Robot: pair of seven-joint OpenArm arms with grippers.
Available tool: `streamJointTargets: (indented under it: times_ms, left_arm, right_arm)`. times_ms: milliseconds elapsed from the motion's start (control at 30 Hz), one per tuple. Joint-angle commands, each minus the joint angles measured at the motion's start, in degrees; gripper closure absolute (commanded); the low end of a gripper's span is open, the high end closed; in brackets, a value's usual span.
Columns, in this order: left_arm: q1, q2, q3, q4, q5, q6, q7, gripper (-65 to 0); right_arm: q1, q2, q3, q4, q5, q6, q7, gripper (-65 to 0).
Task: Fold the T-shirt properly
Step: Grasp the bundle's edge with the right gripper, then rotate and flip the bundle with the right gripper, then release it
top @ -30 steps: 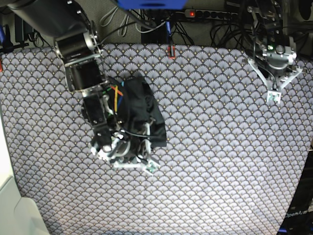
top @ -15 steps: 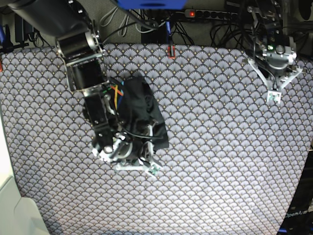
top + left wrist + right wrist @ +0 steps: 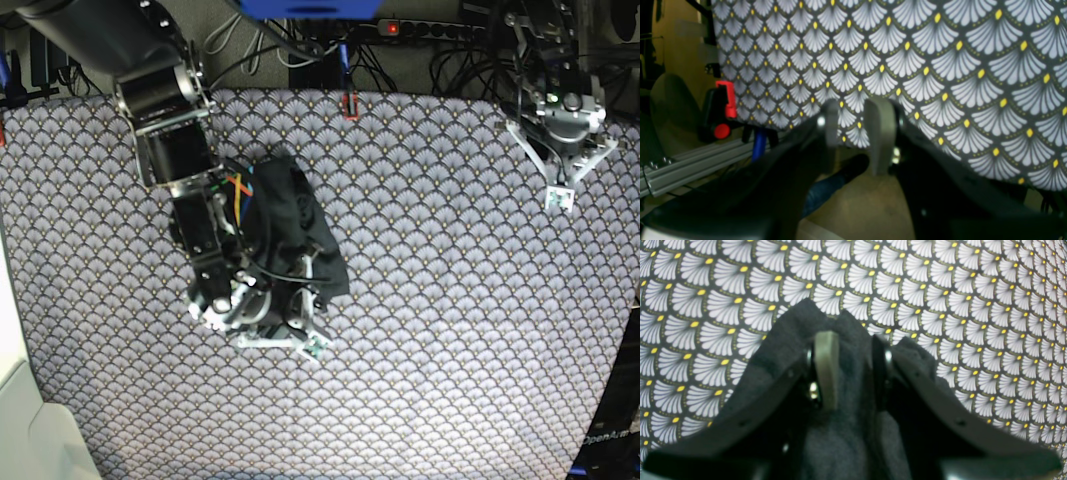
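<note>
Two grippers: the right gripper (image 3: 848,370) straddles the bunched T-shirt (image 3: 295,235) mid-tabletop (image 3: 450,300), jaws slightly parted around fabric; the left gripper (image 3: 857,133), slightly parted, holds nothing. Release cleanly, without dragging the fold.

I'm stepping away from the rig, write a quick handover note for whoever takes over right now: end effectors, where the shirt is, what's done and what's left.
Right end effector: down on the T-shirt, dark fabric lying between and around its fingers; whether it is gripping or letting go is not clear.
Left end effector: fingers slightly apart, nothing between them, parked over the far edge of the patterned table cloth, away from the shirt.
T-shirt: a compact dark bundle on the cloth, partly under the right arm.
Done: shirt gathered into a small bundle; neatness can't be judged, the arm hides part of it.
Left: check the fold, tidy it if needed, pull the right arm clear.
</note>
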Motion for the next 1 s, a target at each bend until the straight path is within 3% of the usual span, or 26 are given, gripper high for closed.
streamJointTargets:
  times_ms: [0, 333, 533, 733, 967]
  left_arm:
    - [-0.38, -0.47, -0.09, 0.96, 0.43, 0.21, -0.72, -17.3]
    - [-0.2, -0.47, -0.18, 0.96, 0.34, 0.21, -0.72, -17.3]
    - [0.06, -0.47, -0.27, 0.96, 0.34, 0.21, -0.72, -17.3]
    - [0.15, -0.65, -0.27, 0.96, 0.25, 0.21, -0.72, -17.3]
    - [0.15, -0.56, -0.27, 0.96, 0.34, 0.21, -0.72, -17.3]
  right_arm:
    - [1.74, -0.24, 0.12, 0.91, 0.53, -0.05, 1.33, -18.5]
    - [1.83, -0.5, -0.32, 0.65, 0.62, -0.05, 1.59, -19.0]
    - [5.96, -1.91, 0.03, -9.73, 0.62, -0.05, 1.77, -19.0]
    - [6.22, -1.82, -0.23, -10.87, 0.62, -0.05, 4.49, -18.2]
    - [6.05, -1.73, -0.32, -11.22, 0.62, -0.05, 4.49, -4.4]
